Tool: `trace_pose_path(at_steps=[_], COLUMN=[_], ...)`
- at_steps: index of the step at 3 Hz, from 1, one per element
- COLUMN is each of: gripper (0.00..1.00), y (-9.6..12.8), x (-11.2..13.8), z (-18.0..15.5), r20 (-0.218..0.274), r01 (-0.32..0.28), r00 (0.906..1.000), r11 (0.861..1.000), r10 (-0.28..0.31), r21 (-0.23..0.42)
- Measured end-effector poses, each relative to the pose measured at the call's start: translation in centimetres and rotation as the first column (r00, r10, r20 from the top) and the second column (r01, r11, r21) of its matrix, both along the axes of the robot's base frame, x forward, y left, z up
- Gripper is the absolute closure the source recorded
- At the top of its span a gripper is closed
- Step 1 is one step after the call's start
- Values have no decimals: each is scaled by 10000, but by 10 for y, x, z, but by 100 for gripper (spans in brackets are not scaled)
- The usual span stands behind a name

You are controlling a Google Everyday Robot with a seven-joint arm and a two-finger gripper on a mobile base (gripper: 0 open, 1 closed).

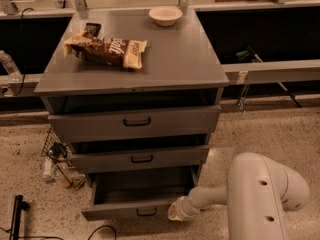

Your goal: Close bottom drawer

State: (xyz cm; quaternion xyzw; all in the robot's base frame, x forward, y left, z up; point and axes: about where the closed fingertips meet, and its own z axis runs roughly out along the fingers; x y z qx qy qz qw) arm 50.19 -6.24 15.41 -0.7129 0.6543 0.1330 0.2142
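You see a grey metal cabinet (165, 59) with three drawers standing on a speckled floor (260, 134), all three drawers pulled out by differing amounts. The white robot arm (265, 196) fills the lower right corner; its thick upper segment sits near the camera and a slimmer forearm reaches left and low toward the cabinet's foot. Top drawer (90, 124): slightly out, black bar handle centred. Middle drawer (175, 156): slightly out, below the top one. Bottom drawer (112, 213): lowest position, pulled out furthest, dark interior visible from above, small black handle (146, 212) on its front panel. On the cabinet top, a brown and cream snack bag (107, 49) lies toward the left side, with a small dark item (92, 30) just behind it; a pale bowl (165, 15) sits near the back edge, well apart from the bag. The gripper (177, 211) is down at the right end of the bottom drawer's front panel, just beside its corner; you cannot tell whether it touches the panel, but it is closed up. A tangle of small clutter and cables (60, 164) lies on the floor left of the cabinet.
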Motion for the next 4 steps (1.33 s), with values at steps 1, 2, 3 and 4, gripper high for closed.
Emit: trace_pose_path(at_steps=[1, 2, 3, 4], gripper=[100, 100, 100, 100], y=[0, -5, -12, -16], x=[0, 17, 40, 76], z=[0, -6, -14, -14], r20=[0, 134, 300, 802], r01=[-1, 72, 208, 209], r00=[10000, 9999, 9993, 9965], r11=[10000, 10000, 9997, 9996], r10=[1, -72, -210, -222], r21=[1, 21, 85, 165])
